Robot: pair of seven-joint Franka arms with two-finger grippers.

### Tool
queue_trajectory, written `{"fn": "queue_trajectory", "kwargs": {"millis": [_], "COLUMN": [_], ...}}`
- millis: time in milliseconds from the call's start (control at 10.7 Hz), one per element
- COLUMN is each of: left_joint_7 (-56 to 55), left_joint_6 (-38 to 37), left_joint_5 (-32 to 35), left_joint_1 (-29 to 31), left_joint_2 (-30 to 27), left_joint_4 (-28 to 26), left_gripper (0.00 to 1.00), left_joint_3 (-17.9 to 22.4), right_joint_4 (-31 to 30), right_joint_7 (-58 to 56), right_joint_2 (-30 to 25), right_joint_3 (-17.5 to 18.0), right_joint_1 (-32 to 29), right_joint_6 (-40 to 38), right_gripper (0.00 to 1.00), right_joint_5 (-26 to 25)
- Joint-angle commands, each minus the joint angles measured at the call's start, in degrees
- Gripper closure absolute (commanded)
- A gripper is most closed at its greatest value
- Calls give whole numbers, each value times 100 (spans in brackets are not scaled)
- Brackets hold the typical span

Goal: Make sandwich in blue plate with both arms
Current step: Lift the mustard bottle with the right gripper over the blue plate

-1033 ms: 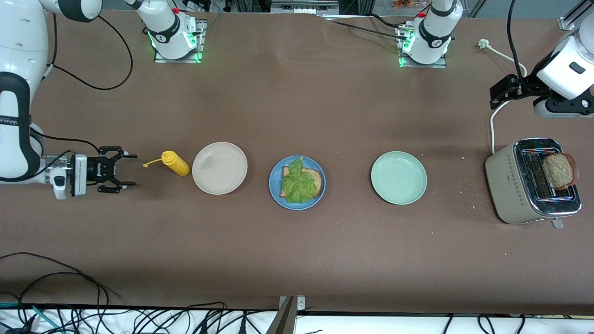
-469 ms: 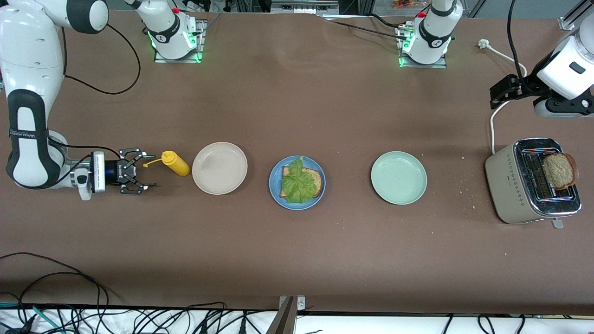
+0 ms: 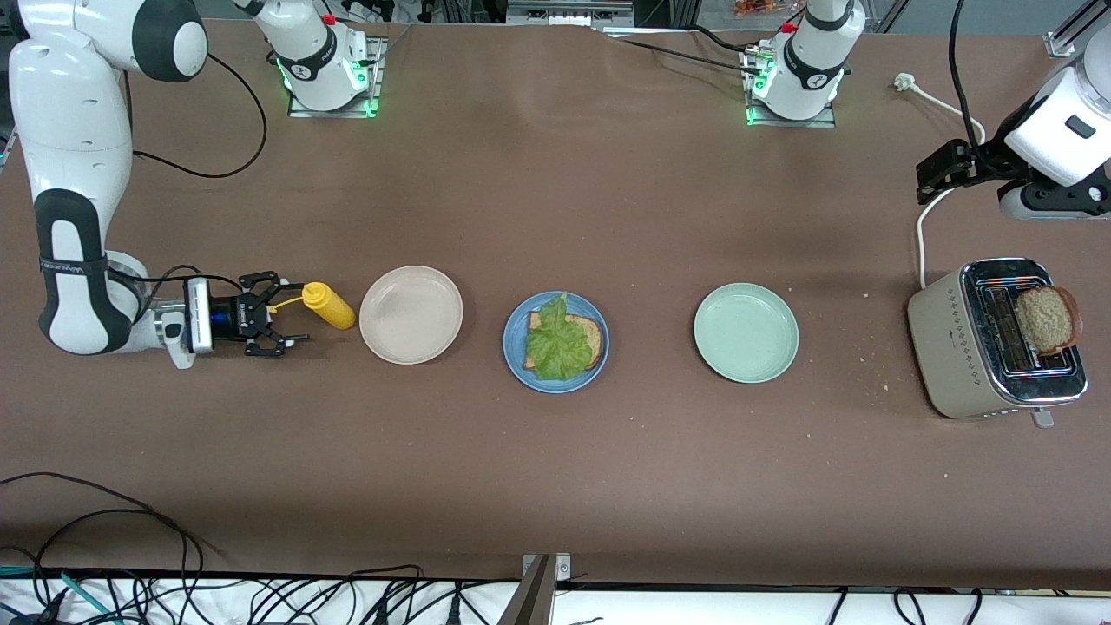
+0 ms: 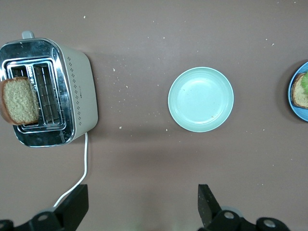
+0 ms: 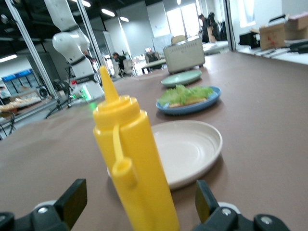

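Observation:
The blue plate point(image 3: 514, 347) sits mid-table and holds one brown bread slice point(image 3: 592, 334) with a green lettuce leaf point(image 3: 558, 344) on top. It also shows in the right wrist view point(image 5: 192, 107). A second bread slice point(image 3: 1046, 319) sticks out of a toaster slot point(image 4: 19, 100). My right gripper point(image 3: 293, 313) is open and low over the table. A yellow squeeze bottle point(image 3: 328, 305) stands upright just ahead of its fingertips point(image 5: 138, 202). My left gripper point(image 3: 942, 169) waits open and empty, high over the table beside the toaster point(image 4: 139, 211).
A beige plate point(image 3: 410, 314) lies between the bottle and the blue plate. A pale green plate point(image 3: 746, 332) lies between the blue plate and the beige toaster point(image 3: 959, 347). The toaster's white cable point(image 3: 922, 230) runs up the table. Crumbs lie near the toaster.
My right gripper has moved along the table toward the yellow bottle, fingers still open. The left arm, plates and bread have not moved.

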Motion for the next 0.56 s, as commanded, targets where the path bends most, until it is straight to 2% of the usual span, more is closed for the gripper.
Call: {"fn": "queue_trajectory", "kwargs": {"millis": [0, 282, 376, 469], "left_joint_7": [-40, -49, -49, -49], "left_joint_6": [-102, -102, -102, -102], "left_joint_5": [-21, -21, -21, -21], "left_joint_1": [30, 30, 30, 30], "left_joint_2": [34, 34, 34, 34], "left_joint_4": [116, 116, 116, 116], "left_gripper": [0, 0, 0, 0], "left_joint_3": [-8, 1, 1, -8], "right_joint_4": [75, 84, 93, 119], "right_joint_7": [-147, -368, -307, -297], "right_joint_2": [182, 270, 270, 270], "right_joint_3": [193, 202, 272, 307], "right_joint_1": [-68, -59, -59, -50], "right_joint_6": [-341, -429, -411, -368], "right_gripper": [0, 0, 11, 43], "right_joint_5": [211, 220, 220, 229]}}
